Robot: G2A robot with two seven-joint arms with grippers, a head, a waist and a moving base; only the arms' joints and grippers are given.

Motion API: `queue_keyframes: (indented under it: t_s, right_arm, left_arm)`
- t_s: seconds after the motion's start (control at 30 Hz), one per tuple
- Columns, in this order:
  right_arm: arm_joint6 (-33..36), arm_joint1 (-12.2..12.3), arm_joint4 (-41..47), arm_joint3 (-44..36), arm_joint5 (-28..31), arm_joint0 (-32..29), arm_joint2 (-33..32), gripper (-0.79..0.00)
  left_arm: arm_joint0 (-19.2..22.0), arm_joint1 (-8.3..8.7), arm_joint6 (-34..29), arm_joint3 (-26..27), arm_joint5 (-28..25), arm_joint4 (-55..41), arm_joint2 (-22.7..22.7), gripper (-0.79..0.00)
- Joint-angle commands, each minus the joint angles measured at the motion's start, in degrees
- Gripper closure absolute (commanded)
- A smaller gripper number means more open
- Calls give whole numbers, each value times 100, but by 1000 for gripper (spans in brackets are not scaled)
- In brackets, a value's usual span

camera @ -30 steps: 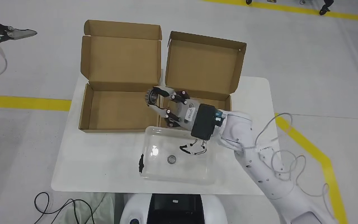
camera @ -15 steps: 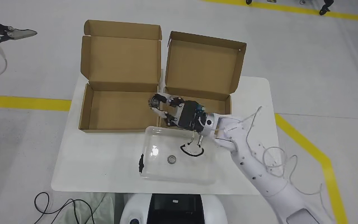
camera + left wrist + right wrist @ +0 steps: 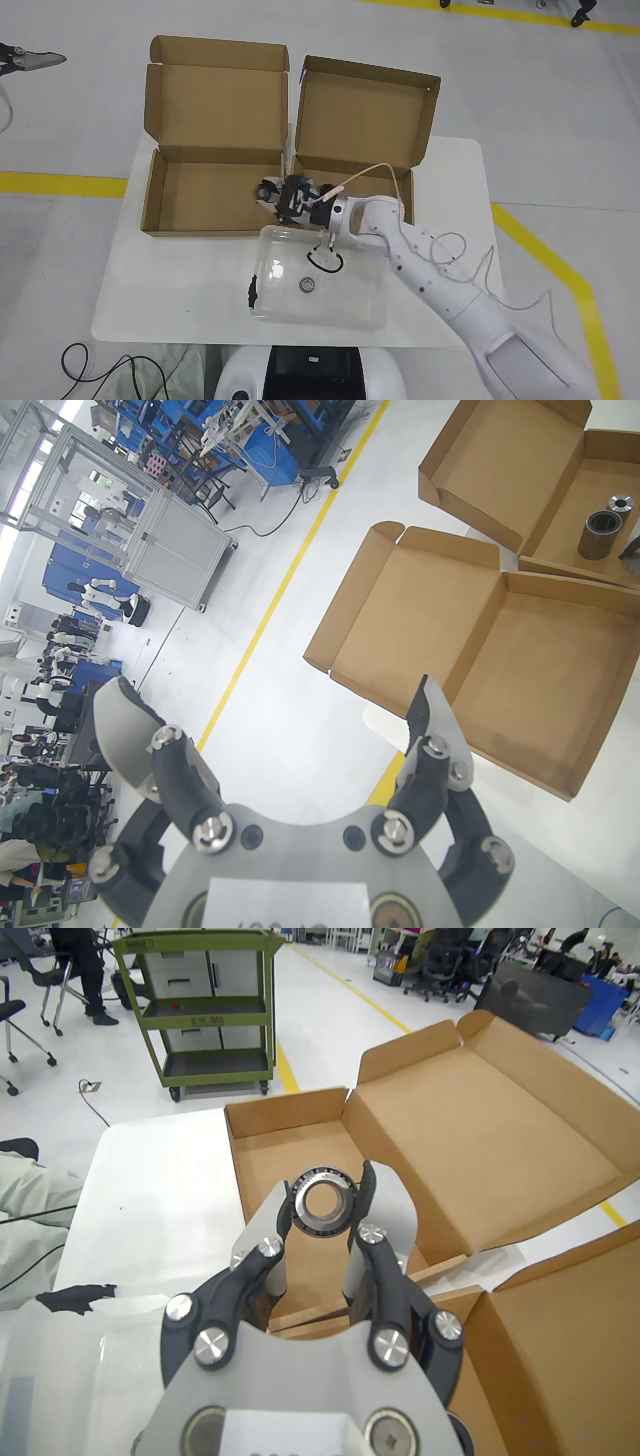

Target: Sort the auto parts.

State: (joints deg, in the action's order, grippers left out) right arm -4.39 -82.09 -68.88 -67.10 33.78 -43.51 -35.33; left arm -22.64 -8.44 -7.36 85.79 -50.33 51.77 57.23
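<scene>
A: White counter [image 3: 440,170]: right fingers [image 3: 368,1190] were clamped on the steel roller bearing [image 3: 323,1204], over the left brown cardboard box [image 3: 280,1148]. Left fingers [image 3: 437,720] stood apart.
B: Judged best: lower it before releasing.

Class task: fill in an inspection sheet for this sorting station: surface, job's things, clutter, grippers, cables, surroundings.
Surface: white table carrying open left box, open right box, clear bin.
Job's things: bearing over left box; dark sleeve, metal sleeve in right box; ring in bin, black scrap on its rim.
Clutter: nothing seen.
Grippers: right gripper shut on bearing; left gripper open, over the floor.
Cables: white cable, black loop on right arm; black cables on floor.
Surroundings: yellow lines, green cart.
</scene>
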Motion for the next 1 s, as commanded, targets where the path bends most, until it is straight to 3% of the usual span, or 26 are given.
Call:
queue_keyframes:
  t_s: [0.0, 0.3, 0.87, 0.97]
  right_arm:
    - [149, -122, 51, 254, -36, 163, 169, 0]
    - [637, -684, 320, 1359, -68, 780, 713, 0]
    - [1031, -1637, 500, 2885, -150, 1395, 1239, 0]
    - [1014, -1763, 505, 3083, -157, 1465, 1264, -74]
  left_arm:
    - [0, 0, 0, 0, 0, 0, 0, -785]
    - [0, 0, 0, 0, 0, 0, 0, -785]
    - [0, 0, 0, 0, 0, 0, 0, -785]
    - [0, 0, 0, 0, 0, 0, 0, -785]
